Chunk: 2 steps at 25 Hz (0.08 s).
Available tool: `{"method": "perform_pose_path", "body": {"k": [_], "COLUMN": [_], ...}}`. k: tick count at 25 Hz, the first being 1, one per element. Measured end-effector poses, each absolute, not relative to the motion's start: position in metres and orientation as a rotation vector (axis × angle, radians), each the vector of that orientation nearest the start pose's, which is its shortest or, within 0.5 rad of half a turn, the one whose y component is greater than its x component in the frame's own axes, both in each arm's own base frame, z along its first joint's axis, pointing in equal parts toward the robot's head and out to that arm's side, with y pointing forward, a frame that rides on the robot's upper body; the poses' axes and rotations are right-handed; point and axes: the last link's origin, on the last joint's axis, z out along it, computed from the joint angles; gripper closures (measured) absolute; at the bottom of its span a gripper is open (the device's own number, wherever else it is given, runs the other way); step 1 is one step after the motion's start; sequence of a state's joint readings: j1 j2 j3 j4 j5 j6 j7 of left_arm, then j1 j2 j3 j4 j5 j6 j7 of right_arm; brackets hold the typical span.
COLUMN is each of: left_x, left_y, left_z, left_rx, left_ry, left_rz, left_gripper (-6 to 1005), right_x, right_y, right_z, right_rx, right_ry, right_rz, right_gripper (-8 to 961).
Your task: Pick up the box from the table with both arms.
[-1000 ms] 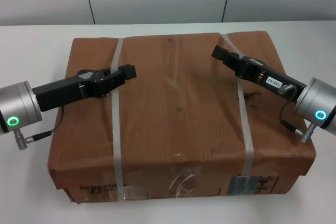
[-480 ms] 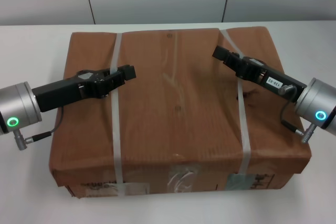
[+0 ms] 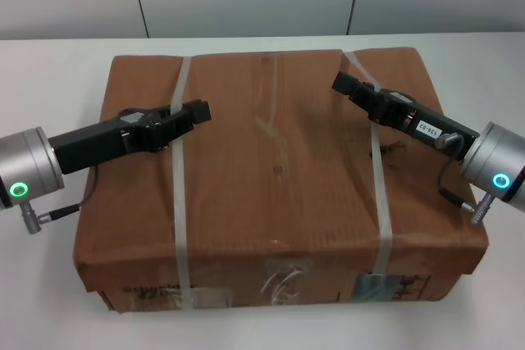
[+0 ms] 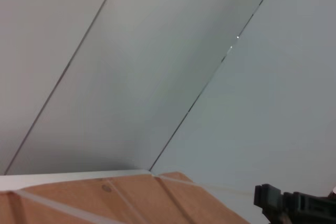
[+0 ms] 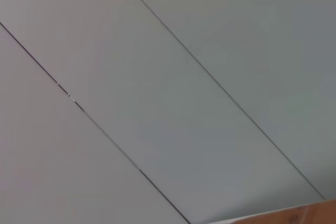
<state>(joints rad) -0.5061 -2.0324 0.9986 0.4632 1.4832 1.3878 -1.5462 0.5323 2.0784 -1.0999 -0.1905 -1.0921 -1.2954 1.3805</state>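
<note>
The box [image 3: 279, 186] is large, flat brown cardboard with a wrinkled top, and it lies in the middle of the smooth white table [image 3: 49, 63]. Two whitish plastic straps [image 3: 182, 194] run from its far edge to its near edge, where clear tape shines. The left gripper [image 3: 197, 112] lies over the left strap and the right gripper [image 3: 343, 84] over the right strap, both pointing inward above the top. The jaws are nearly closed. Bare table remains on the left, right and far sides of the box.
</note>
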Motion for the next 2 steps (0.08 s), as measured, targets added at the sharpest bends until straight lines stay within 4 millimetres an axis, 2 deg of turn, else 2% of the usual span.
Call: {"method": "perform_pose_path", "body": {"k": [2], "left_x": [-0.2557], "left_y": [0.3415], "left_z": [-0.0140], "left_rx": [-2.475], "left_ry": [-1.047], "left_rz": [-1.033], "left_gripper": [857], "right_x": [0.2648], "right_y": [0.3343], "right_z": [-0.0492], "right_rx": [-2.166], "right_ry": [1.244], "right_rz": [1.223], "right_gripper": [916]}}
